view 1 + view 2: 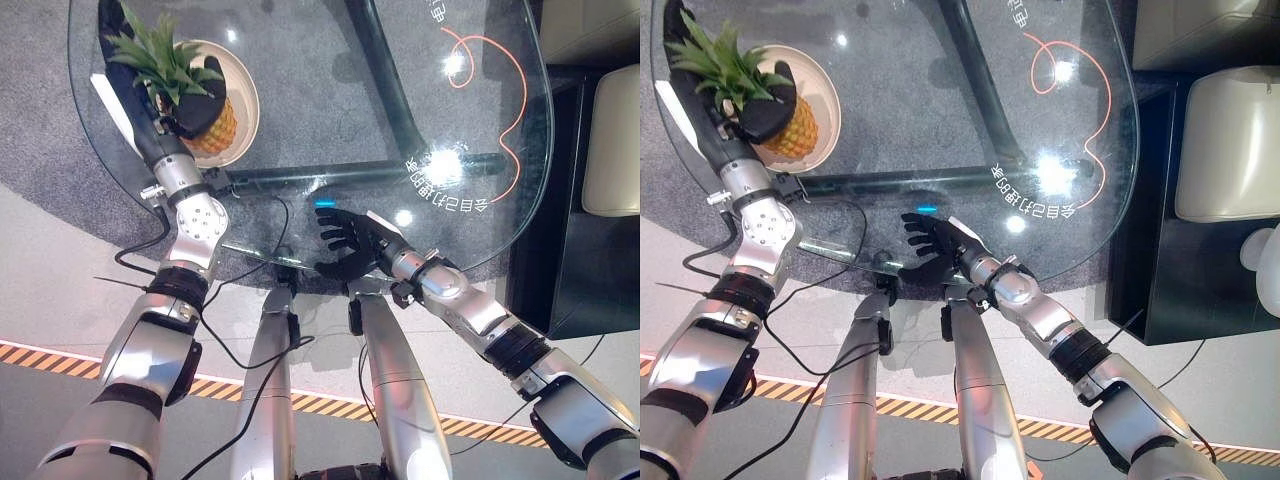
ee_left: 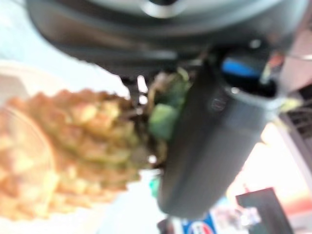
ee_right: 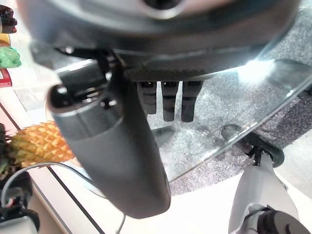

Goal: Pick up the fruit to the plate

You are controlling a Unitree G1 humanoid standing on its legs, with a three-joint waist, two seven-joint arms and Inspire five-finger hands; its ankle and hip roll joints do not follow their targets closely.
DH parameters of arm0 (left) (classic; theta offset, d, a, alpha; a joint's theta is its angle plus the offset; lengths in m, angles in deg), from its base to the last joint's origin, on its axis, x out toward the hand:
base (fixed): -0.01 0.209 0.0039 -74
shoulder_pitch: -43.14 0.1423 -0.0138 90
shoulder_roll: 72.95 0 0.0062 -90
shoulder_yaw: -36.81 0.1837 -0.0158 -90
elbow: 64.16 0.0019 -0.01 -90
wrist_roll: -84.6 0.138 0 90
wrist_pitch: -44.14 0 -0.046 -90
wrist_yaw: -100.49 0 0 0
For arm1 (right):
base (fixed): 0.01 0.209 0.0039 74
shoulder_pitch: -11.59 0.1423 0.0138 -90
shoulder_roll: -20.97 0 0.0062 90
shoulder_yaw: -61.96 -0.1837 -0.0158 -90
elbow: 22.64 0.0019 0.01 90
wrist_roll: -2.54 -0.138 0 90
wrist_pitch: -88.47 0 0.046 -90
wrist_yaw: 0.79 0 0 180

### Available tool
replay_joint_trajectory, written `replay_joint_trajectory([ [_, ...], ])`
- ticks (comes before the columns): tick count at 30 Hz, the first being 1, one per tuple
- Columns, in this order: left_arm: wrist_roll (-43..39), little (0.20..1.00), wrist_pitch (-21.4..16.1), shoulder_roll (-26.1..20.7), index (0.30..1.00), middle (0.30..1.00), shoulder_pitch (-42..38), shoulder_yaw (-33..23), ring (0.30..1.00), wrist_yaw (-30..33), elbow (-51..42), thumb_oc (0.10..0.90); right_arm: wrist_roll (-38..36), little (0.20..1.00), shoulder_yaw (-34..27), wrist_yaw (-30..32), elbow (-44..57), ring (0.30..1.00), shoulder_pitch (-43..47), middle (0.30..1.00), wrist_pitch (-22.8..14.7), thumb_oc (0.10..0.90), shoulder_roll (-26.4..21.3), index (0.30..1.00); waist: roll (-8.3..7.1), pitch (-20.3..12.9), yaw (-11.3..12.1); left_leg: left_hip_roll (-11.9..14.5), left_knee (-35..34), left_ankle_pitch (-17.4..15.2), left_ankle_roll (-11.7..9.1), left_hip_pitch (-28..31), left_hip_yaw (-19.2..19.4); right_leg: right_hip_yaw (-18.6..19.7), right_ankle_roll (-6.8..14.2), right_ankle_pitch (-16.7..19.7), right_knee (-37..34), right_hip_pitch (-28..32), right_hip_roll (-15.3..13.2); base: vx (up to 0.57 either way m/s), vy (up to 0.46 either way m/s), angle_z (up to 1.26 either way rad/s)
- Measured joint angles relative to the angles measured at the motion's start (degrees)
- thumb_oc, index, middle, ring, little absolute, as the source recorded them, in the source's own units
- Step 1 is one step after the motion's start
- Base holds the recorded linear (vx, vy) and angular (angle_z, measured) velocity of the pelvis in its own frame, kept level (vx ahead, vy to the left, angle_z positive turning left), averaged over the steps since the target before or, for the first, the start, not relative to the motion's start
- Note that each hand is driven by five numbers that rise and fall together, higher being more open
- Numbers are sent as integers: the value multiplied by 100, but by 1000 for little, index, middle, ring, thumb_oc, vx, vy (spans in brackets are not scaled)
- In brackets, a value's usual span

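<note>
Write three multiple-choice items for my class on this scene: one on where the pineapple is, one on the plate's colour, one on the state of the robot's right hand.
1. Where is the pineapple?
A. on the plate, with the left hand around it
B. on the floor beside the table
C. in the right hand

2. What colour is the plate?
A. bright red
B. cream
C. black

3. How is the right hand?
A. shut on the pineapple
B. curled into a fist
C. open, fingers spread over the glass table's near edge

Key: 1 A, the left hand is curled round the fruit over the plate. 2 B, its bare rim is pale cream. 3 C, its fingers are straight and hold nothing above the glass table.
</note>
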Motion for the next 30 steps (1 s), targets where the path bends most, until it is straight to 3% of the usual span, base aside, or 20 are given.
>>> replay_joint_trajectory([
  [4,-221,900,48,0,900,900,196,-30,900,-241,-5,800,6,900,5,6,0,900,-36,900,1,800,11,900,0,0,12,-8,-101,24,-33,98,-9,-5,-1,0,-33,69,-13,-16,-40,2],
  [17,-1116,900,745,0,900,900,469,-86,900,-1349,-47,800,101,900,113,45,4,900,-265,900,2,800,119,900,5,2,148,7,-399,72,-74,626,-10,-20,-26,-11,-232,551,-3,-1,-3,0],
  [30,-1972,900,1085,-2,900,900,729,-250,900,-1888,-69,800,101,900,114,99,45,900,-372,900,3,800,110,900,45,2,155,18,-592,101,-60,976,-1,-21,-67,-14,-348,857,3,0,0,0],
])
